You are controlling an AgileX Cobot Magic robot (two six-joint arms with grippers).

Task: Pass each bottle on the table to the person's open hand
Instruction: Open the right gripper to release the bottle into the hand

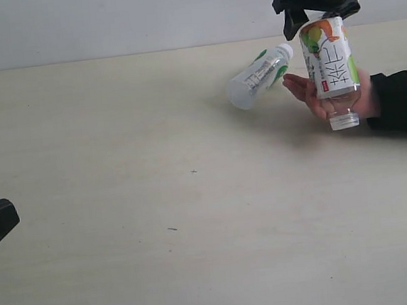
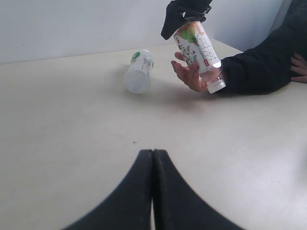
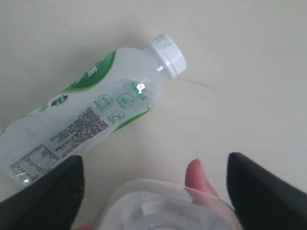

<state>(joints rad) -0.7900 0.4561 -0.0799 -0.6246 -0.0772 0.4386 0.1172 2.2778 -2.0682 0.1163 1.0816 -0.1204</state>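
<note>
Hovering top right: my right gripper (image 1: 320,21), black, poised over the upturned base of the wide clear plastic bottle (image 1: 330,70) with the white, green and orange label and white cap.
Right jaws: spread wide, one on each side of that base. From the right wrist camera I see a strip of table between one black finger (image 3: 48,196) and the bottle's rim, so I read the jaws as parted, not pinching.
Wide bottle: turned cap-down and leaning a little, its side lying against the person's open hand (image 1: 304,92), its cap down by the wrist.
Receiving hand: bare, palm up, fingers loosely spread, reaching in from the right of the exterior view out of a black sleeve (image 1: 398,100).
Second bottle: a slimmer clear plastic bottle (image 1: 259,76) with a white-and-green label and white cap, lying on its side on the pale beige table (image 1: 127,259). It is near the person's fingertips but apart from them, cap toward the far wall (image 1: 106,18).
Idle arm: my left gripper (image 2: 153,154), high over the near left of the table and well apart from both bottles. I see its two black fingers pressed together along their whole length.
Table: broad and flat, with a few tiny dark specks (image 1: 193,171) on the bare stretch between my left gripper and the bottles.
</note>
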